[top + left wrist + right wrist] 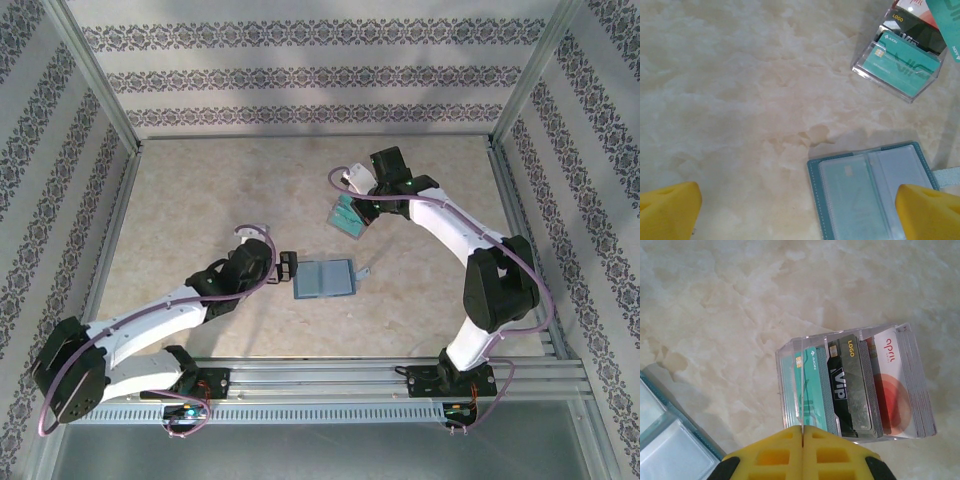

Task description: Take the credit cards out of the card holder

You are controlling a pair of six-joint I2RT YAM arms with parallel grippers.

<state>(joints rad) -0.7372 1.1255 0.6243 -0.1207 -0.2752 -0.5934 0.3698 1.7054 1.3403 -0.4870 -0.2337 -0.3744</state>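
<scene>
Reaching in from the left, the left tool [288, 263] stands wide and empty, its yellow fingertips [670, 210] spread well above the bench [200, 190] just beside the card holder [325, 280]. That holder lies opened flat mid-bench, its long axis across the bench, the centre fold running away from the arms and the strap tab [364, 272] on its right. A pale card [850, 192] seems to sit in the left sleeve, its long axis parallel to the fold. Such cards should be light, stiff and slick, best pinched by a short edge at the sleeve mouth; the soft holder will likely slide unless pinned. Farther right stands a clear box [900, 67] with upright credit cards [855, 390]. Over it the right tool [802, 440] is clamped on a teal card [946, 20].
</scene>
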